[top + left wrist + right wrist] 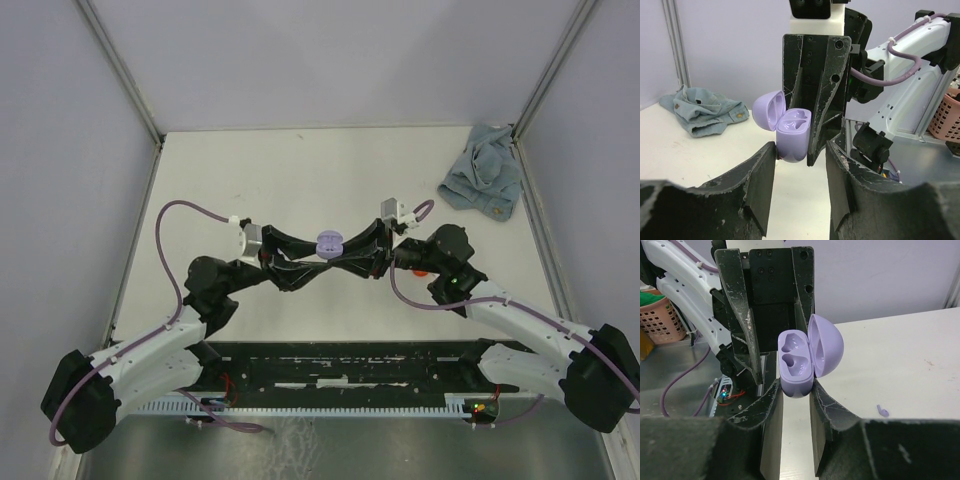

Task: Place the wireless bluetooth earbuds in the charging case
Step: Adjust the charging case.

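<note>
An open lilac charging case (329,242) is held in the air above the middle of the table, and both its wells look empty. My right gripper (795,387) is shut on the base of the case (796,371), with the lid swung out to the back. My left gripper (800,147) faces it from the other side with its jaws apart. The case (791,134) sits just beyond the left fingertip (767,152), and one right gripper finger (822,95) stands between the jaws. One lilac earbud (883,411) lies on the table. The other earbuds are out of view.
A crumpled blue cloth (483,180) lies at the table's back right and also shows in the left wrist view (702,110). A pink basket (660,315) stands off the table. Metal frame posts (120,70) rise at the back corners.
</note>
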Controlling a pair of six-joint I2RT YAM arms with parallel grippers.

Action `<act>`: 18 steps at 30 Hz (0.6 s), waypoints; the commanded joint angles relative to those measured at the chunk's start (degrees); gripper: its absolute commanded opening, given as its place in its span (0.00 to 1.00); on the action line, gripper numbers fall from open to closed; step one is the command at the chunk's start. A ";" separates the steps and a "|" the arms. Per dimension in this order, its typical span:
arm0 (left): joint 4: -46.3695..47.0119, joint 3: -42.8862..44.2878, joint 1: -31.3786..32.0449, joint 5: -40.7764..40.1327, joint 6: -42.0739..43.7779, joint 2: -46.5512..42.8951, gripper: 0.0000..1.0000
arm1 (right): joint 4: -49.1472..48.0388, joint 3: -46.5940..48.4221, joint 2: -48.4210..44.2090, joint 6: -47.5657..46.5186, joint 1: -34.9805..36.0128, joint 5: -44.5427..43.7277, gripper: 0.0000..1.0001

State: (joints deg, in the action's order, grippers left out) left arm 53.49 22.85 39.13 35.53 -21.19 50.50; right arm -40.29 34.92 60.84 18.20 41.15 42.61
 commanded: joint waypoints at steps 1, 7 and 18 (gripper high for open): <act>0.03 2.31 -0.19 0.15 -1.19 -0.42 0.51 | 0.39 3.22 -0.57 -0.78 0.00 2.05 0.02; 0.21 1.77 -0.94 -0.98 -1.95 -1.95 0.47 | 3.01 3.75 -0.63 -1.78 0.00 4.02 0.02; -0.14 2.00 -1.95 0.95 -2.52 -2.50 0.30 | 3.80 4.37 -0.57 -1.78 0.02 4.40 0.04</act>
State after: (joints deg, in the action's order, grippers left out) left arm 52.21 22.87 37.60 35.97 -21.41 48.31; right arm -35.07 36.67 60.84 16.43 41.15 45.67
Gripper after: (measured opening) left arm 0.347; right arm 0.308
